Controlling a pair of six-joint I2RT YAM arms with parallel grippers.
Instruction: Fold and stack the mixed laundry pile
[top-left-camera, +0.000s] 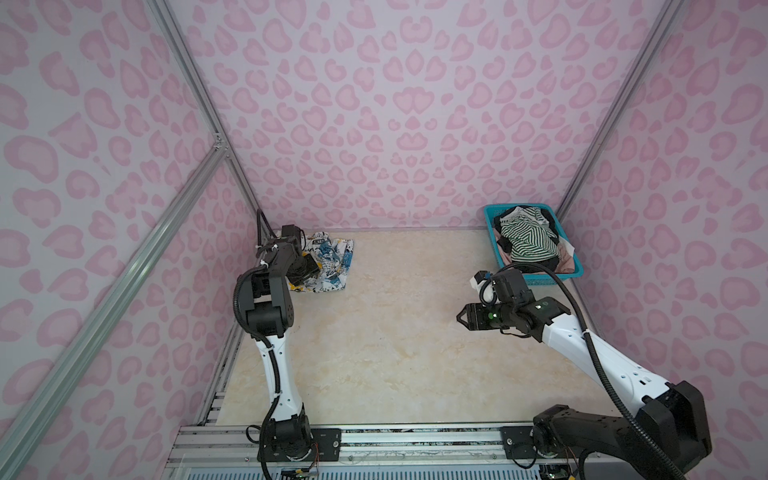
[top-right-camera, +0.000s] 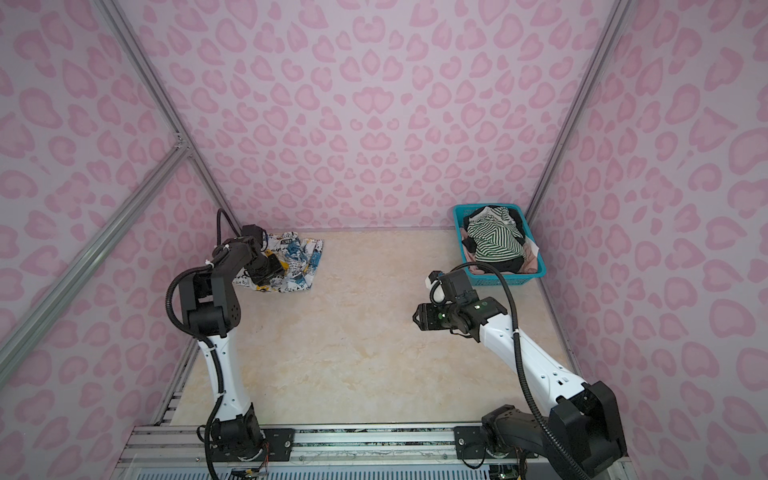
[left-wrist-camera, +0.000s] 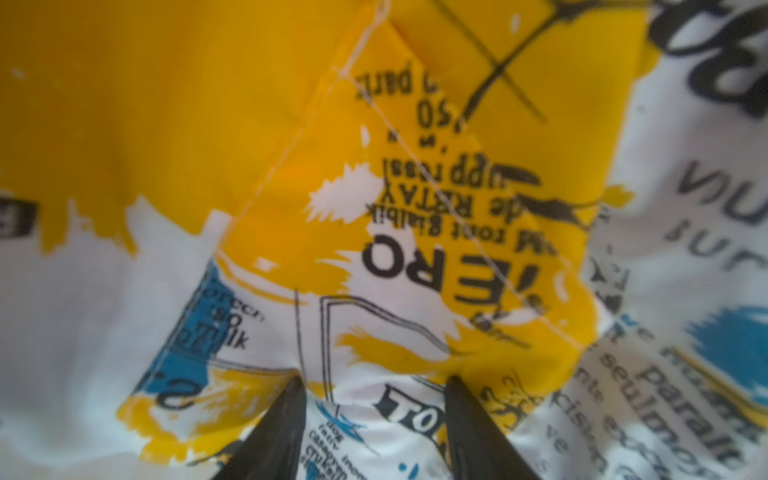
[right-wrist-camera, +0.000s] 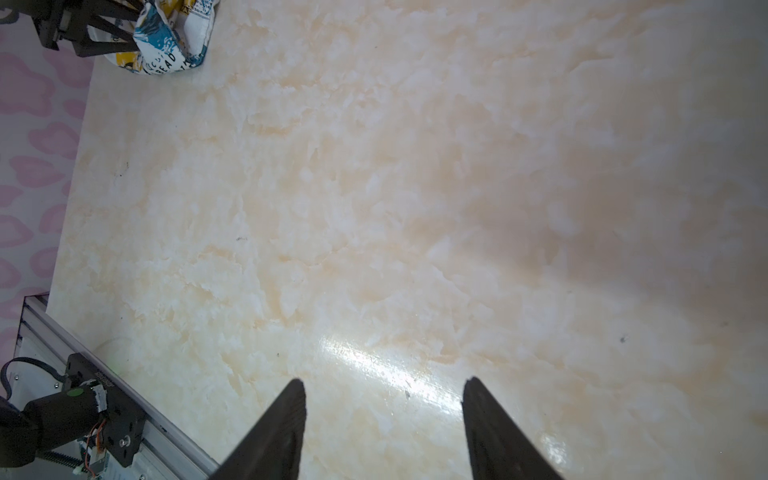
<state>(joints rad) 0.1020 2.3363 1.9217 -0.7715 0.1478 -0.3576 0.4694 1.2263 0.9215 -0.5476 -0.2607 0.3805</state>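
The white garment with blue and yellow splashes and black lettering (top-left-camera: 332, 266) (top-right-camera: 299, 262) lies roughly folded at the table's far left corner. My left gripper (top-left-camera: 304, 271) (top-right-camera: 272, 266) (left-wrist-camera: 374, 378) is partly closed on it, a bulge of printed cloth (left-wrist-camera: 415, 208) between its fingers. The rest of the laundry pile fills the teal basket (top-left-camera: 552, 276) (top-right-camera: 498, 280): a green-and-white striped top (top-left-camera: 528, 239) (top-right-camera: 496, 241) over a black piece (top-left-camera: 536, 266) and a pale pink one (top-left-camera: 563, 253). My right gripper (top-left-camera: 459, 318) (top-right-camera: 414, 318) (right-wrist-camera: 384, 380) hovers open and empty over bare table, in front of the basket.
The marble-look table (top-left-camera: 395, 353) (right-wrist-camera: 415, 208) is boxed in by pink patterned walls on three sides. A metal rail (top-left-camera: 374, 440) with both arm bases runs along the front edge. The right wrist view also catches the printed garment (right-wrist-camera: 174, 41) and the left gripper (right-wrist-camera: 135, 31).
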